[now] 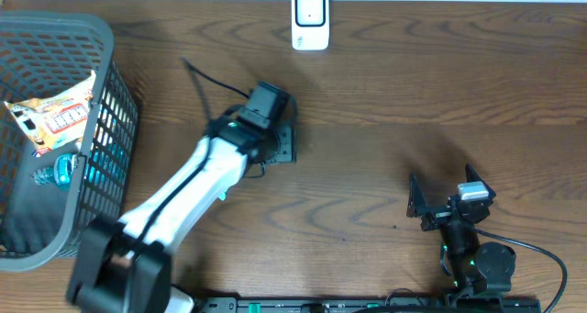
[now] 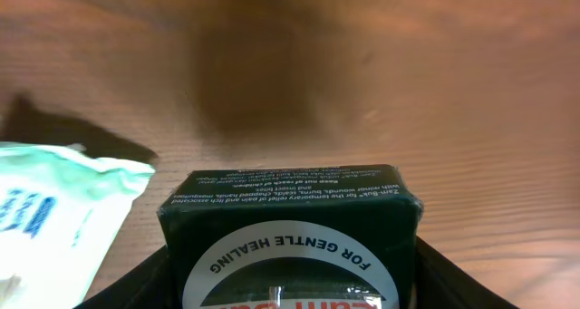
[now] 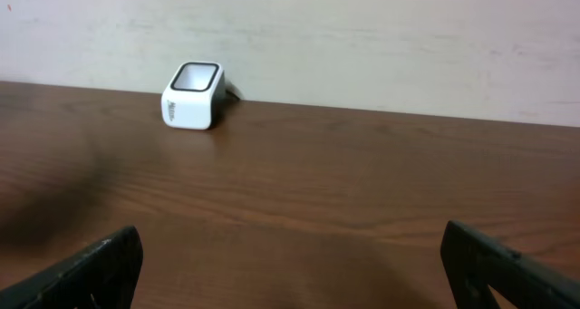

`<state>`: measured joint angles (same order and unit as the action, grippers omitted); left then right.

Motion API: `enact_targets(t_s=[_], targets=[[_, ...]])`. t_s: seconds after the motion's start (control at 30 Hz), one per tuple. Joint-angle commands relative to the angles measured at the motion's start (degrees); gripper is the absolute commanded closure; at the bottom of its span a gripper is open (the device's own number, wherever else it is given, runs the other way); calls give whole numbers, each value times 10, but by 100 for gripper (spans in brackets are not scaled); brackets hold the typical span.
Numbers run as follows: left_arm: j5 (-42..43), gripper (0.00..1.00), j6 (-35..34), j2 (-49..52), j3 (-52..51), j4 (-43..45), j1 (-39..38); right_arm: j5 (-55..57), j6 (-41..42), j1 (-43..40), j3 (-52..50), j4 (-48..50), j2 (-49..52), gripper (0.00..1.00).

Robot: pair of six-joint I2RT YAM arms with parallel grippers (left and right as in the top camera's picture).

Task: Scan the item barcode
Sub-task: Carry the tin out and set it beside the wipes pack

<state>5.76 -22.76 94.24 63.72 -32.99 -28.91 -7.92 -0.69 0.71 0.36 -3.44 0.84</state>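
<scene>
Table: dark brown wood-grain top, wavy figure, low sheen, surface level and unbroken.
Wall: pale off-white, plain, faintly smudged; meets the table's far edge directly.
Light: soft and diffuse, even across the wood.
Shadow: blurred dark patch on the tabletop, edges indistinct.

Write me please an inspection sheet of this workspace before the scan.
Surface: brown wooden table.
Job's things: dark green box in the left jaws; white scanner at the far edge.
Clutter: mesh basket on the left, snack packet inside; white-green packet beside the box.
Grippers: left gripper shut on the box; right gripper open, empty.
Cables: black cable near the left gripper.
Surroundings: pale wall behind the table.
</scene>
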Motion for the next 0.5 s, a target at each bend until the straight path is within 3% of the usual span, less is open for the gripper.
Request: enact_targets(t_s=[0.0, 0.3, 0.47], targets=[[-39, 44, 57, 41, 12, -2, -4, 1, -2, 6, 0, -2, -5, 1], [-77, 44, 100, 87, 2, -19, -3, 1, -2, 6, 0, -2, -5, 1], [-140, 43, 101, 87, -15, -4, 0, 1, -2, 6, 0, -2, -5, 1]])
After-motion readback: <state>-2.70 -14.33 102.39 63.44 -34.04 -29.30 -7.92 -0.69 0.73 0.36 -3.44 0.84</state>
